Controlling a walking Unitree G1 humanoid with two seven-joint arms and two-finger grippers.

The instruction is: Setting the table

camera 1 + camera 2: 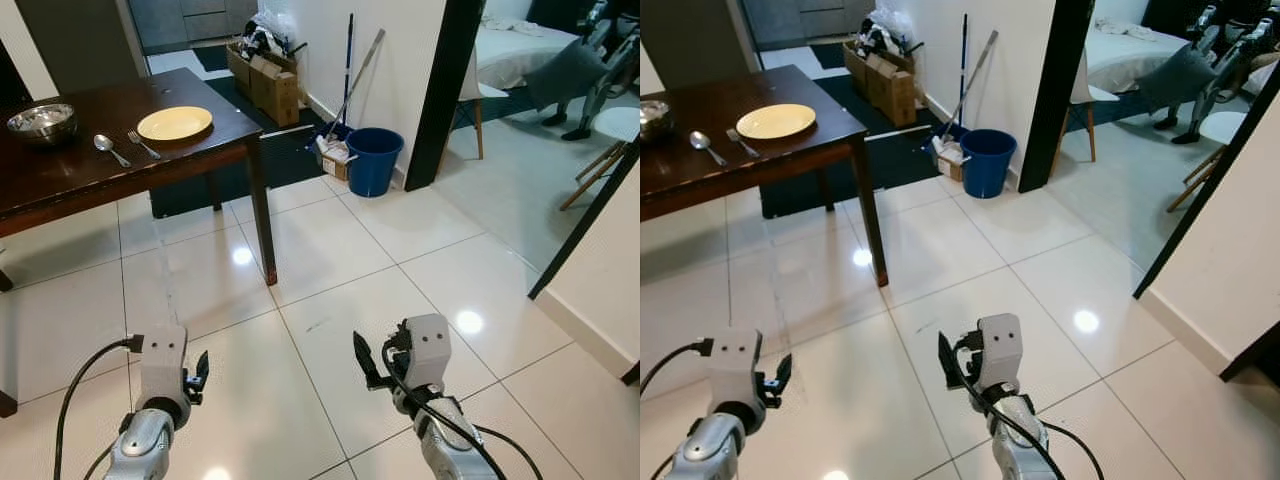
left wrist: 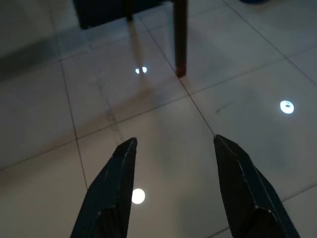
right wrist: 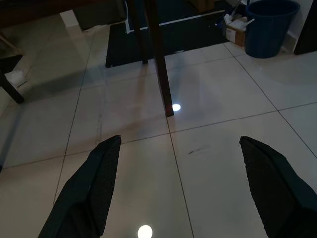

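Observation:
A dark wooden table [image 1: 70,178] stands at the far left. On it lie a yellow plate [image 1: 175,123], a fork [image 1: 143,144] and a spoon [image 1: 109,148] to the plate's left, and a metal bowl [image 1: 42,122] further left. Both arms are held low over the white tiled floor, well short of the table. My left gripper [image 1: 197,378] is open and holds nothing; its wrist view looks past the left gripper [image 2: 174,140] at a table leg [image 2: 179,34]. My right gripper [image 1: 375,362] is also open and holds nothing, seen wide apart as the right gripper [image 3: 179,140].
A blue bucket [image 1: 373,160], a small box and mop handles [image 1: 349,70] stand by the white wall beyond the table. Cardboard boxes [image 1: 265,80] sit on a dark rug [image 1: 290,155]. A black door frame [image 1: 440,90] opens onto a bedroom on the right. A wall corner [image 1: 600,280] juts in nearby.

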